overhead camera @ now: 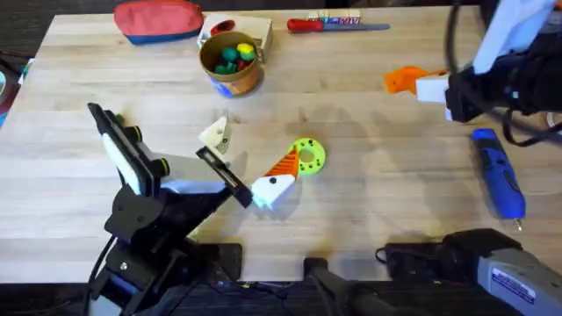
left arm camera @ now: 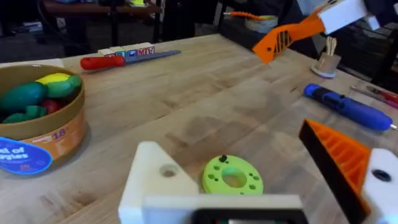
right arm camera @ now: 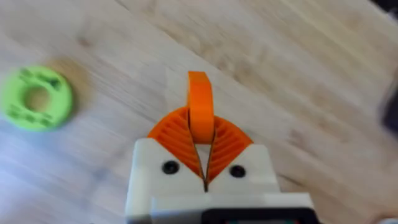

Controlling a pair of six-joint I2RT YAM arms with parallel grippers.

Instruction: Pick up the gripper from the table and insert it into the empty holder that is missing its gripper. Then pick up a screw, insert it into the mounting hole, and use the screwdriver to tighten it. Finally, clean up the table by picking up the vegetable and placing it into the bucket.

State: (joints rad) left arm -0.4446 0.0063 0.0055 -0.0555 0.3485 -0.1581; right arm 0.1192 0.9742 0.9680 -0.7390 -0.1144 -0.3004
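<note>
From overhead, the right gripper (overhead camera: 406,82) hangs over the table's far right with its orange pads clamped on the orange wedge gripper (overhead camera: 402,79), the blue screwdriver (overhead camera: 498,172) lying nearer on the wood. In the left wrist view, the left gripper (left arm camera: 261,180) stands open, the lime-green ring (left arm camera: 232,177) between its bare white holder (left arm camera: 155,177) and orange-padded finger (left arm camera: 339,155), and the bucket (left arm camera: 43,140) holds vegetables. The right wrist view shows the pads (right arm camera: 180,134) pinching the upright wedge (right arm camera: 201,106).

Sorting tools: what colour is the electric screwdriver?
Bright blue screwdriver, clearest in the overhead view.
</note>
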